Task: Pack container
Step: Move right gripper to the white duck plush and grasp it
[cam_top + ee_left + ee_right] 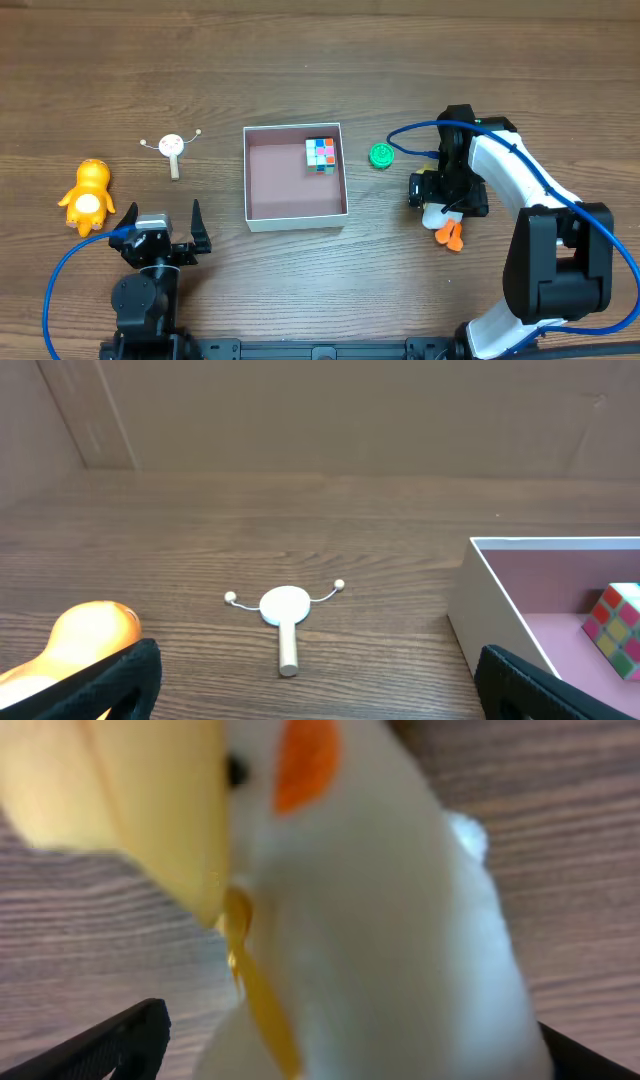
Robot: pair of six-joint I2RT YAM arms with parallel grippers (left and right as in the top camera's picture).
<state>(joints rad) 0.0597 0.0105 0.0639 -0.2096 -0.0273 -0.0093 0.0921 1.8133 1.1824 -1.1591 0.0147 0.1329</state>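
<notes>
- Overhead view: the container (295,221) sits flat near the middle of the table (300,60); square, thin white walls, dull pinkish-brown floor.
- A multicoloured cube (321,154) lies inside the container, in its far right corner. The rest of the floor is bare.
- A small green round piece (380,155) rests on the table just beside the container's right wall, level with the cube.
- Right gripper (443,200) points down over a white plush toy (434,214) with orange feet, right of the container and apart from it.
- Right wrist view: the toy fills the space between the two fingers (115,1042), which stand wide apart. Whether they touch it cannot be told.
- Left gripper (162,222) hangs at the near left, jaws spread wide, holding nothing.
- An orange plush toy (88,193) lies just left of the left gripper.
- A small white disc on a short stick, with two beads on strings (173,148), lies between the orange toy and the container, farther back.
</notes>
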